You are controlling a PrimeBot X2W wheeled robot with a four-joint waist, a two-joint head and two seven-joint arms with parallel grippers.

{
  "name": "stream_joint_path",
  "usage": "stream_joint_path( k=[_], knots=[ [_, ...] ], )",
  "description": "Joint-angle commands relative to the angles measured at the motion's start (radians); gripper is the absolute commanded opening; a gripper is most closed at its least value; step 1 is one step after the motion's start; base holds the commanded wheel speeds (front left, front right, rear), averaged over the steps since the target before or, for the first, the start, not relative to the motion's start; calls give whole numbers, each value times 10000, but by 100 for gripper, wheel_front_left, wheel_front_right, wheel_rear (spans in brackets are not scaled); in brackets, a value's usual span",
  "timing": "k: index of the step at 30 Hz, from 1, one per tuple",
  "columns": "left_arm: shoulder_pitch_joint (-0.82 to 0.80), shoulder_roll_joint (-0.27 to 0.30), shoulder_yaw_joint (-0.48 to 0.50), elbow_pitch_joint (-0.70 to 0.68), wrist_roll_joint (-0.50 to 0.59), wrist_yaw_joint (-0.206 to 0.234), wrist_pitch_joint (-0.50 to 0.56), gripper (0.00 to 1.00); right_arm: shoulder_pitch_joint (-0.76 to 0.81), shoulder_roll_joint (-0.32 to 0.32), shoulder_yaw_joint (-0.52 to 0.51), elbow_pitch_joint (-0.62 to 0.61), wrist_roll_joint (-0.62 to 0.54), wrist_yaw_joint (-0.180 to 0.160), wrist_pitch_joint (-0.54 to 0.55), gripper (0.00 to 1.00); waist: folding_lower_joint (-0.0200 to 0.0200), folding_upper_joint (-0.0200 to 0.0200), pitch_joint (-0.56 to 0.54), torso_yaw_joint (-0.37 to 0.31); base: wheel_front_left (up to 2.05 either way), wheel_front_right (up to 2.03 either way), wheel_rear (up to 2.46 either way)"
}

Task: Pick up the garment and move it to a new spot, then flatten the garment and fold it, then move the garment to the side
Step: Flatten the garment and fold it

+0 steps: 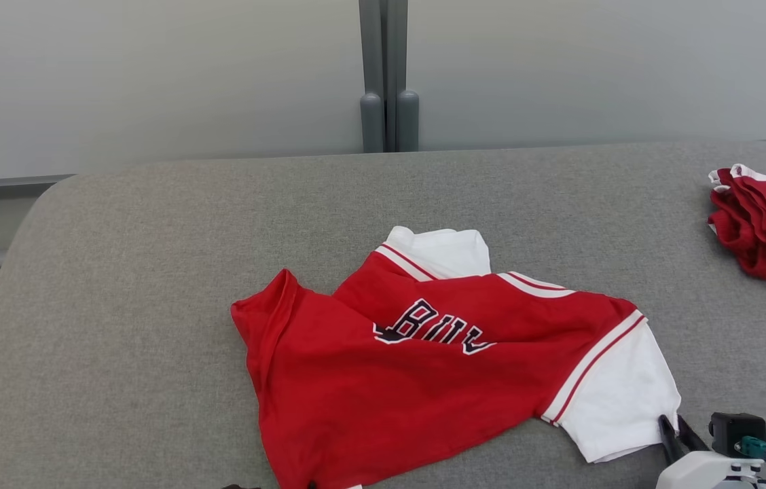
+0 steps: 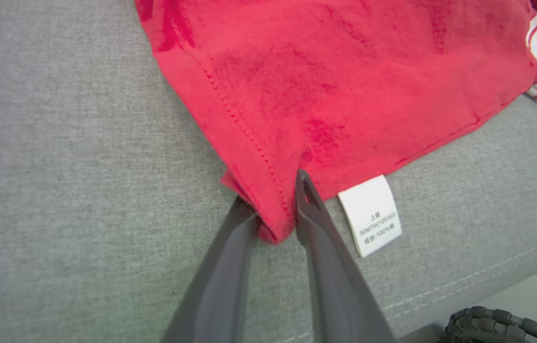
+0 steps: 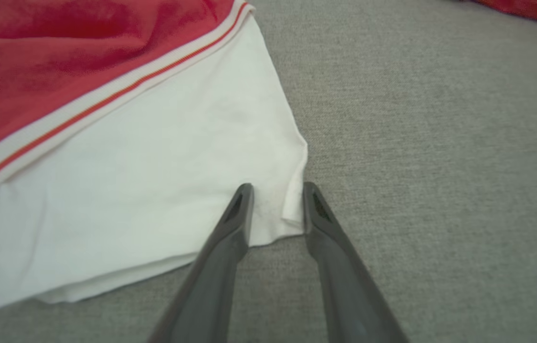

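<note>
The garment (image 1: 424,380) is lying crumpled on the grey cushion (image 1: 118,305), not yet lifted, flattened or folded, while the left gripper (image 2: 272,190) is clamping its red hem (image 2: 249,143) and the right gripper (image 3: 278,186) is straddling the white sleeve (image 3: 154,190), its grip unclear.

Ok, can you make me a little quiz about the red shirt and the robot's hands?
1. True or false: the shirt is folded neatly on the grey cushion.
2. What sits between the fingers of the right hand? A. the collar B. a corner of the white sleeve C. a sock
3. Fill in: beside the left hand, a small white ___ pokes out from the shirt's edge.
Key: 1 false, it lies crumpled and spread out; 2 B; 3 label.
</note>
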Motion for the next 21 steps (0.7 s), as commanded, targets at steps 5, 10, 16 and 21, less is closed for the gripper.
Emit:
stream_joint_path(
  k=[5,10,16,21],
  knots=[
    [-153,64,-210,98,-348,-36,-132,0,-142,150,333,-495,543,3,10,0,0,-1,-79,-70,0,0,0],
    [-537,356,-126,-722,-826,-36,-178,0,-186,117,701,-1558,1259,2,-3,0,0,-1,-150,-171,0,0,0],
    [-1956,1158,-267,-2152,-1452,-36,691,0,-1167,-195,1400,-2577,2073,3,-4,0,0,-1,-41,-373,0,0,0],
    [-4266,1876,-129,-2484,-2343,-35,1703,0,-3476,-468,1970,-2525,2857,3,332,0,0,-1,636,-735,0,0,0]
  ],
)
